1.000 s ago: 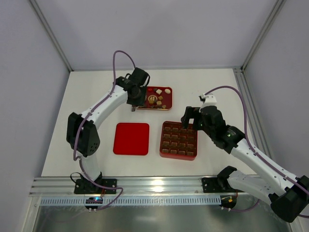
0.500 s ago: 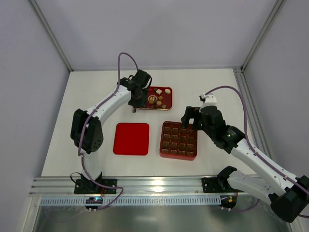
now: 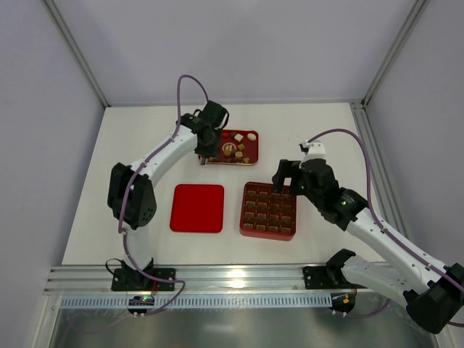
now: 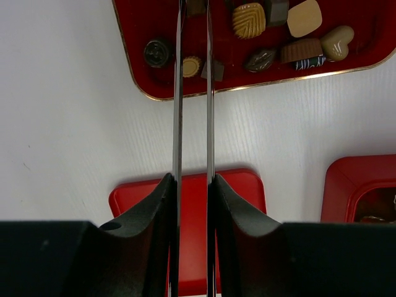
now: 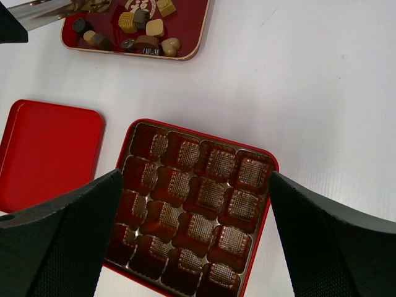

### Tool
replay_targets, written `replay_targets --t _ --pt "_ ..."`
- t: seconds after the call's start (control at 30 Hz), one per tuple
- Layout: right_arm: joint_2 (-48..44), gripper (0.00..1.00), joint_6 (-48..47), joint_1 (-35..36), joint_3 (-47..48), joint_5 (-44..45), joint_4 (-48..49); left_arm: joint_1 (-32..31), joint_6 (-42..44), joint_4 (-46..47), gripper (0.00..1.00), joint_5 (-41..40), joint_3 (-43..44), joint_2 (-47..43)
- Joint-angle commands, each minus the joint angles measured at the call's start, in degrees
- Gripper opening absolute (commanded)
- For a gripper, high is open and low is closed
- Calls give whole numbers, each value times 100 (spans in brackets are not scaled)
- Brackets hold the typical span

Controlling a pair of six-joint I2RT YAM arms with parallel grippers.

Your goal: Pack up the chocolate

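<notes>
Matt table, smooth glossy red lid, left fingers shiny metal, right fingers matt textured blk plastic.

The black left gripper, stretched far forward, holds its thin metal fingers nearly together. The black right gripper hangs spread wide.

White table bears a red tray, lid and gridded box.
</notes>
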Motion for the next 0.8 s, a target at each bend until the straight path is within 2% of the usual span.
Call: replay_targets --t 0.0,0.4,0.77 --pt "-72 100 31 7 89 152 57 -33 148 -32 19 -115 455 -35" --pt "-72 100 -4 15 132 223 48 -270 -10 -428 16 87 728 -561" --pt "-54 100 -136 -46 264 354 -66 -1070 -414 -745 15 157 123 -1572"
